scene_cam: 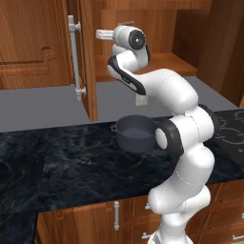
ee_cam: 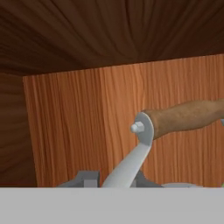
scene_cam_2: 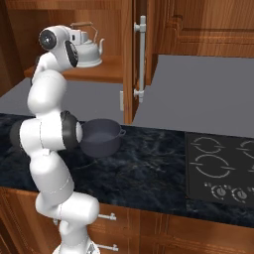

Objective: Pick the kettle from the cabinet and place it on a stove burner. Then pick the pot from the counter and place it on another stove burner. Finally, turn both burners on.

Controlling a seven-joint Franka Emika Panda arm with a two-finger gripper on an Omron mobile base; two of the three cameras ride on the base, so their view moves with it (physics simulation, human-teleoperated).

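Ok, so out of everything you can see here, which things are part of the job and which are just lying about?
Part of the job:
- kettle, on the cabinet shelf
- gripper, shut on the kettle's handle
- pot, on the counter
- stove burners and knobs

Just there:
- drawers under the counter
- closed upper cupboard door

Well below my pincer (ee_cam: 116, 180), a plain grey wall (scene_cam_2: 198, 89) runs across the back, and a small white socket plate (scene_cam_2: 121, 100) sits on it, lower than my pincer. Off to one side, about level with my pincer, a closed raised-panel cupboard door (scene_cam_2: 198, 25) hangs. Far beneath my pincer are wooden drawers (scene_cam_2: 149, 230) with short silver handles (scene_cam_2: 106, 217).
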